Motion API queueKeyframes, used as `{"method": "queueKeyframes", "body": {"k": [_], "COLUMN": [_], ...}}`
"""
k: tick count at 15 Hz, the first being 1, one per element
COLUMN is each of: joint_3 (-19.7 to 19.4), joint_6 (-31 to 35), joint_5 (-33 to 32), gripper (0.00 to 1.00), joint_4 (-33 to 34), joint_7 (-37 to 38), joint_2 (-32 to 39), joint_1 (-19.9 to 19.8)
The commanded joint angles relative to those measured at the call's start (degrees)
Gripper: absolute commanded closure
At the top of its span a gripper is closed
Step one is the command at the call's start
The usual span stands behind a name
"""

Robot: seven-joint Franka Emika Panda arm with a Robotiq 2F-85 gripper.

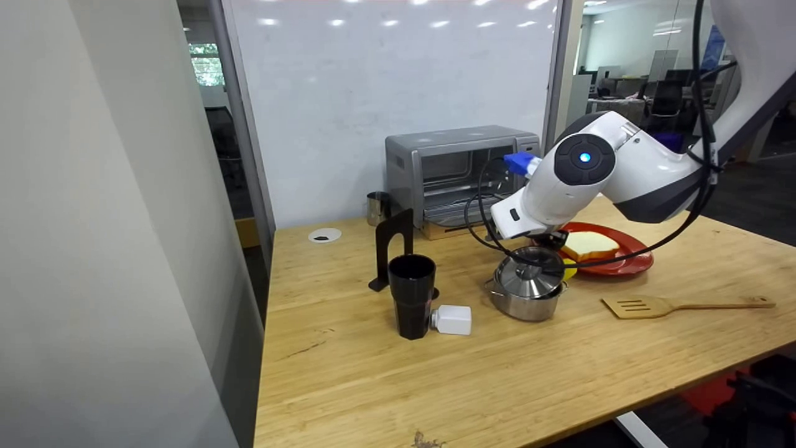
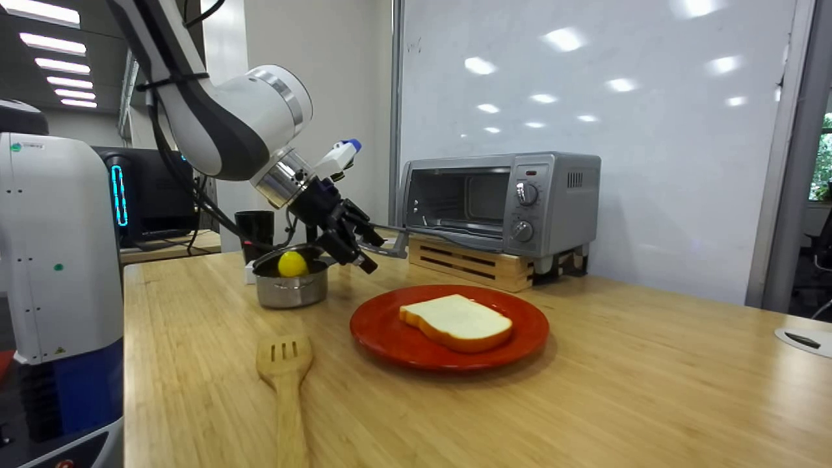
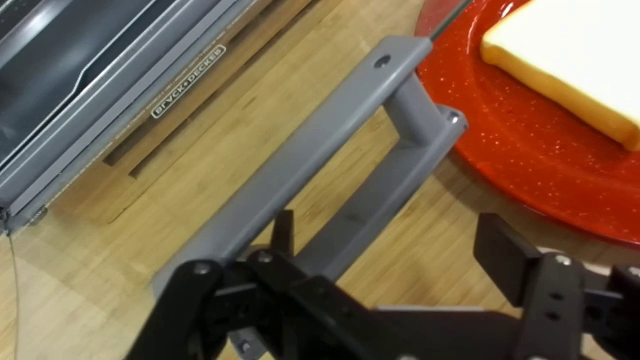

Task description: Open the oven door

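The silver toaster oven (image 1: 407, 165) stands at the back, also in an exterior view (image 2: 564, 221). Its oven door (image 1: 457, 213) is folded down, near level, and its cavity is open to view. The door is almost edge-on in an exterior view (image 2: 448, 236). In the wrist view, the door's grey frame (image 3: 315, 130) and handle bar (image 3: 367, 205) run diagonally. My gripper (image 3: 385, 232) is open. The left finger shows in the gap between frame and handle bar; the right finger is past the bar, over the table. In an exterior view my gripper (image 2: 370, 252) is at the handle.
A red plate (image 2: 374, 335) with bread (image 2: 458, 318) lies beside the gripper and door. A metal pot (image 2: 290, 294) with lid and yellow ball stands close below the arm. A wooden spatula (image 1: 640, 306), black cup (image 1: 411, 298), white bottle (image 1: 454, 320) and black stand (image 1: 382, 255) are also on the table.
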Motion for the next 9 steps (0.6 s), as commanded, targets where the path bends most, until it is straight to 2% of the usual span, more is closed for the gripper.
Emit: {"method": "queueKeyframes", "body": {"k": [1,6,9], "joint_3": [0.55,0.71,0.89], "joint_6": [-1.05,-0.76,-0.52], "joint_5": [-0.41,1.99,4.90], "gripper": [0.08,0.01,0.02], "joint_4": [-0.12,-0.55,-0.86], "joint_7": [-1.83,-5.06,-7.96], "joint_2": [0.46,0.15,-0.18], "joint_1": [0.01,-0.23,-0.39]}}
